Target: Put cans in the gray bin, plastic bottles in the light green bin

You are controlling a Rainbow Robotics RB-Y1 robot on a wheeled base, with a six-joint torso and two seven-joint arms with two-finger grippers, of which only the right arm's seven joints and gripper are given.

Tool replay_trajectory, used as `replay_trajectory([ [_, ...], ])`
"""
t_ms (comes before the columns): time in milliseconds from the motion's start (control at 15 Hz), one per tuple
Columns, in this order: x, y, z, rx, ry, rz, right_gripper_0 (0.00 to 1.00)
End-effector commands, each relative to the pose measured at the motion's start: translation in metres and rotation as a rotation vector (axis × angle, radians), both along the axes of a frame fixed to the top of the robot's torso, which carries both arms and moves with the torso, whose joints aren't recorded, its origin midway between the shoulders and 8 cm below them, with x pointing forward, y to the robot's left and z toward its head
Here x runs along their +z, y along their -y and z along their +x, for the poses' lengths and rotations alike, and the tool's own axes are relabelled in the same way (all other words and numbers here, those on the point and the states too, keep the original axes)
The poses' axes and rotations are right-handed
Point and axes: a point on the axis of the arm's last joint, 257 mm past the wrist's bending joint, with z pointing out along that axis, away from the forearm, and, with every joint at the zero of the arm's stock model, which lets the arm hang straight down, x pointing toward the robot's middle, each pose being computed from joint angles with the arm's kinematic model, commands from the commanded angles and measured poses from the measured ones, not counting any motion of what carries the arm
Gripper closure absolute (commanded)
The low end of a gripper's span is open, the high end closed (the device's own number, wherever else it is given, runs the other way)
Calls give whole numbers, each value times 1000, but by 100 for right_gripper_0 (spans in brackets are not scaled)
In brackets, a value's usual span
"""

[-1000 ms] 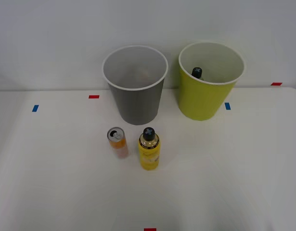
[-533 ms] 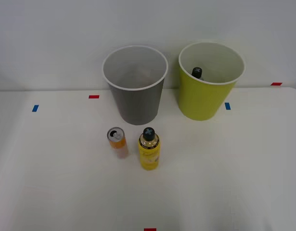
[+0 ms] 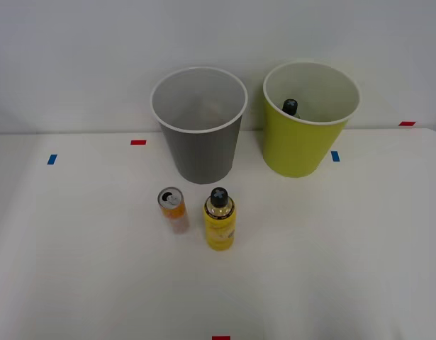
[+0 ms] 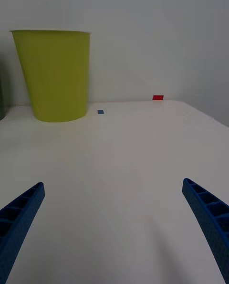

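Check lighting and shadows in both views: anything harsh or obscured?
Front view: even, soft light; the yellow bottle and orange can cast only faint shadows. Right wrist view: diffuse light, the light green bin evenly lit, the open end effector unobscured.

text: none legible | yellow bottle point(image 3: 219, 225) label: unreadable | orange can point(image 3: 172, 207): unreadable

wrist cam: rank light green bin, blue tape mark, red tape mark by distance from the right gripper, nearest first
Going by the right wrist view, with the right gripper open above bare table:
1. Blue tape mark, on the table just beside the bin's base.
2. Light green bin, off to one side; its base sits about level with the blue mark, so these two are close to call.
3. Red tape mark, at the table's far edge by the wall.
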Motion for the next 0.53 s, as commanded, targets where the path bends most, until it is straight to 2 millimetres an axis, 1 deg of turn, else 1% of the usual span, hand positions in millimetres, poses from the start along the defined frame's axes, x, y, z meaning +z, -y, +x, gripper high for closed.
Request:
replay_trajectory([
  [67,0,2,1,40,11,63,0],
  [200,1,3,3,94,15,96,0],
  [533,3,7,3,78,23,107,0],
])
